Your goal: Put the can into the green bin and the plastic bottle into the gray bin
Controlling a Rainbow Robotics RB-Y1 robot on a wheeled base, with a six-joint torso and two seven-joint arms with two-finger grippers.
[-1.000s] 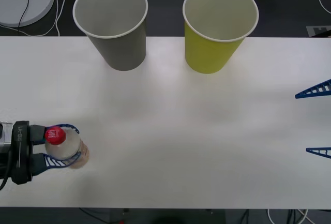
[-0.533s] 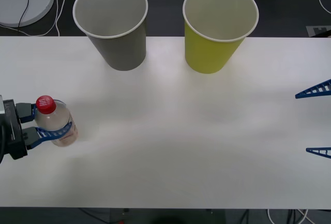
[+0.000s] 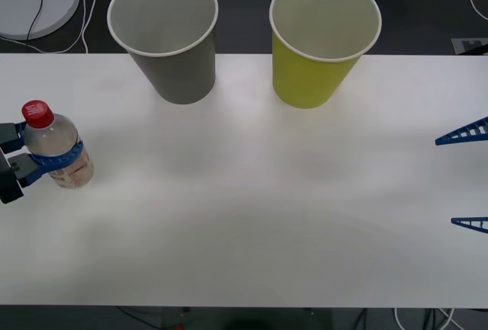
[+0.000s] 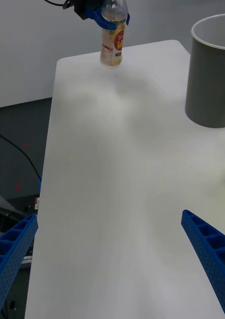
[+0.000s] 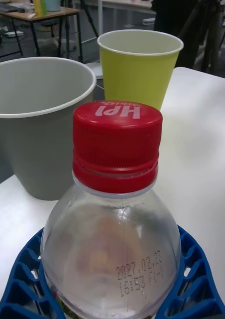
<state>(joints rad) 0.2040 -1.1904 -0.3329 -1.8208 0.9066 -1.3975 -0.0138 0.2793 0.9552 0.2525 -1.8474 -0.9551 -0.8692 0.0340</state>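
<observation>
plastic bottle (image 3: 55,147) at table (image 3: 252,216) left edge, gray bin (image 3: 166,36) left of green bin (image 3: 320,40)

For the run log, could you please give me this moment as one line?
left gripper: shut on plastic bottle, upright | right gripper: open, idle | gray bin, green bin: empty

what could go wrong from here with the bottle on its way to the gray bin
The left gripper holds the plastic bottle around its rounded upper body, so it might slip or tilt as it travels. The gray bin stands right beside the green bin, and a drifting release could land in the wrong one. A low carry could also clip the gray bin's rim and tip it.
</observation>
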